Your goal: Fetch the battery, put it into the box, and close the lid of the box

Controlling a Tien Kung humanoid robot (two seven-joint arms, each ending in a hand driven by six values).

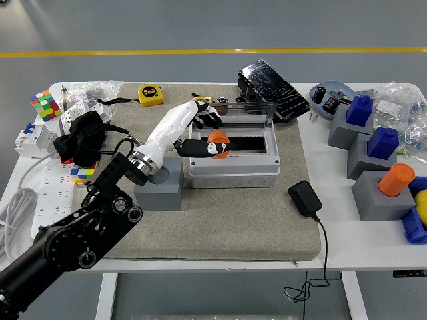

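Your left hand sits at the left end of the grey box, fingers open beside the orange battery, which lies in the box's left part. Box lid is up, hinged at the far side. The box sits on the grey mat. A grey block sits just left of the box, under your forearm. A yellow tape measure lies at the mat's far left, and a black adapter lies right of the box.

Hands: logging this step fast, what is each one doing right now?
Left hand: fingers open beside the orange cylindrical battery, over the grey plastic box's left end.
Right hand: not in view.
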